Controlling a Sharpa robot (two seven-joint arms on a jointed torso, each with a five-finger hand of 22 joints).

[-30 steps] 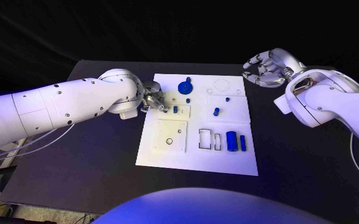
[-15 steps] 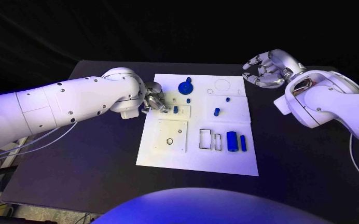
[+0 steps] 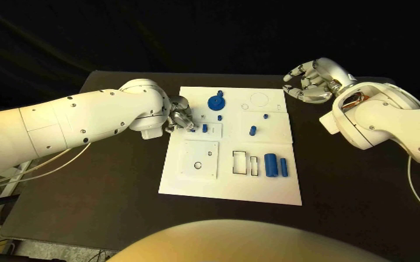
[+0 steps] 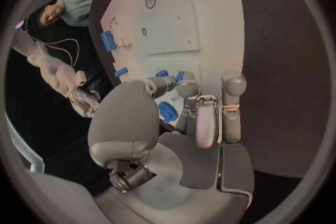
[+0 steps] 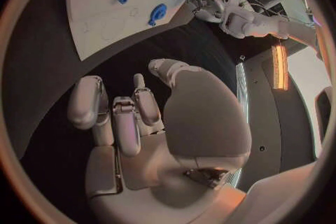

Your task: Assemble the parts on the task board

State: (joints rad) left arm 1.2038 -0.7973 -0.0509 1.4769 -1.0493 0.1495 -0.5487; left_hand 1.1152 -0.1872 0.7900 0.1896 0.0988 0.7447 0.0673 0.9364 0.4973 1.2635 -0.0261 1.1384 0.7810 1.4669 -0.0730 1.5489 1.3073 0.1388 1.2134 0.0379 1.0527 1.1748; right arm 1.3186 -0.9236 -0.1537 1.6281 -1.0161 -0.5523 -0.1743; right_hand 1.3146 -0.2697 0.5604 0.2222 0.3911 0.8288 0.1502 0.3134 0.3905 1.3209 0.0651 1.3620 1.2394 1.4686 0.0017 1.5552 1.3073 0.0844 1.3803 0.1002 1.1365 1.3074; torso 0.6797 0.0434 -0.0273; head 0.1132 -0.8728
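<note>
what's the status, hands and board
Left hand at the task board left edge, fingertips by a small blue part. Right hand curled, empty, off board. Nothing blocking.

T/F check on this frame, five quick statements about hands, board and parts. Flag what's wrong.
1. The left hand is at the task board's left edge, fingers by a small blue peg. True.
2. The right hand is holding a blue part. False: it holds nothing and hangs over the black table, off the board's far right corner.
3. A blue round part lies on the far part of the board. True.
4. The task board is bare of parts. False: several blue pieces are on it, including a thick blue cylinder near the right edge.
5. Both hands are over the board. False: the right one is off it.
</note>
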